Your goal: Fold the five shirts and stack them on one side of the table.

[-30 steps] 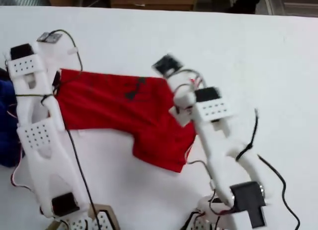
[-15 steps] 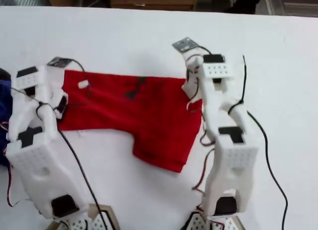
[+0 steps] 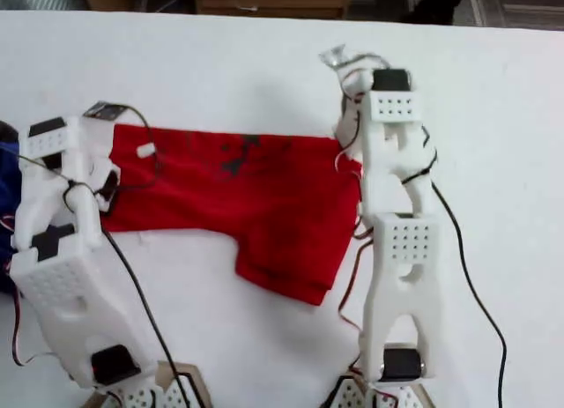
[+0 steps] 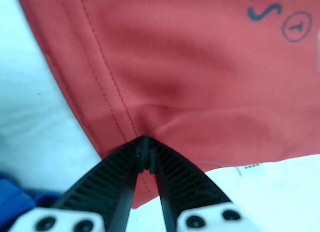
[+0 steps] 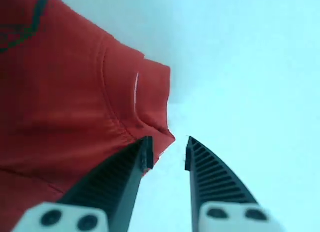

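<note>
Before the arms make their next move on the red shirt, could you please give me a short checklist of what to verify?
1. Left gripper shut on the red shirt: ok, fabric at its edge is pinched between the jaws.
2. Right gripper open: ok.
3. Right gripper lined up on the shirt's corner: ok, the corner shows between its open fingers.
4. Right gripper holding the shirt: not ok, not yet closed.
5. Blue cloth apart from the red shirt: ok, white table shows between them.
</note>
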